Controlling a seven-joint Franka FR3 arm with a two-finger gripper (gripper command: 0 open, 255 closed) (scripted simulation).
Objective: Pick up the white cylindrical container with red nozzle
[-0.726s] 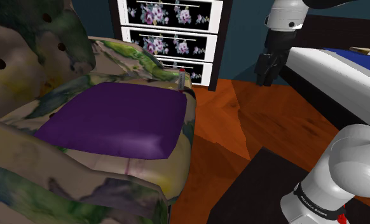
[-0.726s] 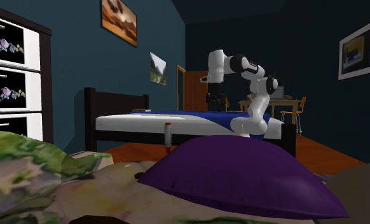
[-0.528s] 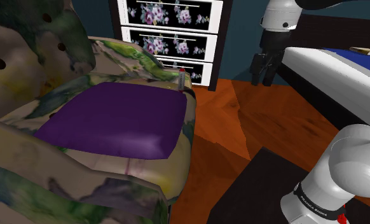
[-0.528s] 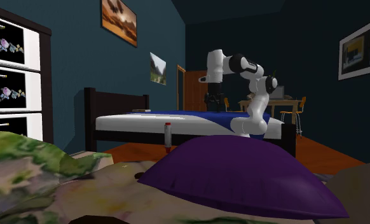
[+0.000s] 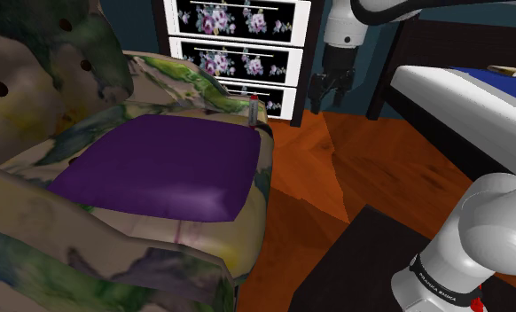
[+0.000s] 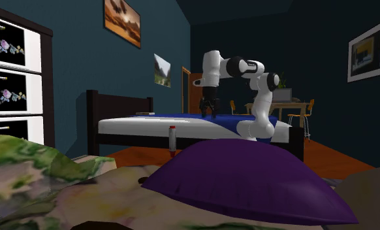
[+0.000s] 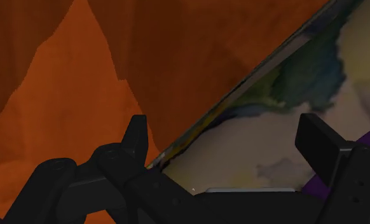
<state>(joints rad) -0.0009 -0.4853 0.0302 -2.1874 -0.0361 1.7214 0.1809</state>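
Observation:
The container point(image 5: 252, 108) is a thin pale cylinder with a red top. It stands upright on the front corner of a floral armchair point(image 5: 203, 89), just beyond a purple cushion point(image 5: 159, 164). The second exterior view shows the container point(image 6: 172, 140) behind the cushion point(image 6: 247, 180). My black gripper point(image 5: 327, 89) hangs in the air above the floor, to the right of the container and apart from it in the shoulder view. In the wrist view the gripper point(image 7: 227, 137) is open, with nothing between its fingers point(image 7: 137, 137), above the armchair's edge point(image 7: 253, 146).
A dresser with flowered drawers point(image 5: 238, 53) stands close behind the armchair and beside the gripper. A bed point(image 5: 460, 97) with a dark frame lies to the shoulder view's right. Orange wood floor point(image 5: 336, 168) runs between them. The dark stand point(image 5: 354, 266) is at the lower right.
The arm has swung toward the shoulder view's left, from beside the bed to the front of the dresser, nearer the container. The container has not moved.

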